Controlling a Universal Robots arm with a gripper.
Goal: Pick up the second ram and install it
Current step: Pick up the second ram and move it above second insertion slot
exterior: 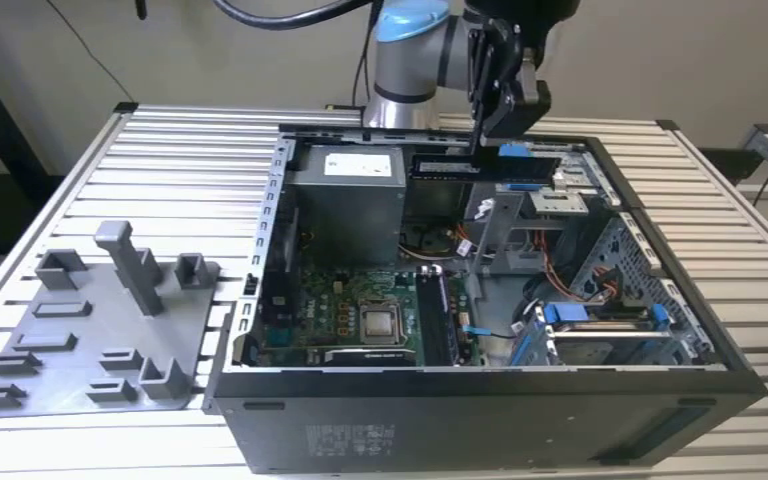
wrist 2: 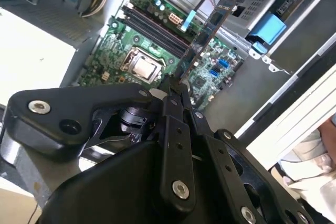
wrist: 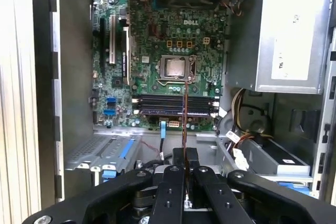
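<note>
My gripper (exterior: 494,140) is shut on the second ram (exterior: 478,168), a long dark stick held level above the back of the open computer case (exterior: 491,385). In the second wrist view the ram (wrist 2: 206,36) reaches out from my gripper (wrist 2: 173,85) over the green motherboard (wrist 2: 142,45). The first wrist view has the ram (wrist: 185,119) edge-on as a thin line, running from my gripper (wrist: 185,155) toward the dark memory slots (wrist: 173,106) below the processor socket (wrist: 175,66). The stick hangs well above the board and touches nothing.
A grey power supply (exterior: 344,190) fills the case's back corner. Blue-tabbed drive bays (exterior: 598,320) and loose cables (exterior: 491,330) sit at the exterior view's right. A grey fixture plate (exterior: 104,330) with upright blocks lies on the slatted table (exterior: 171,150) beside the case.
</note>
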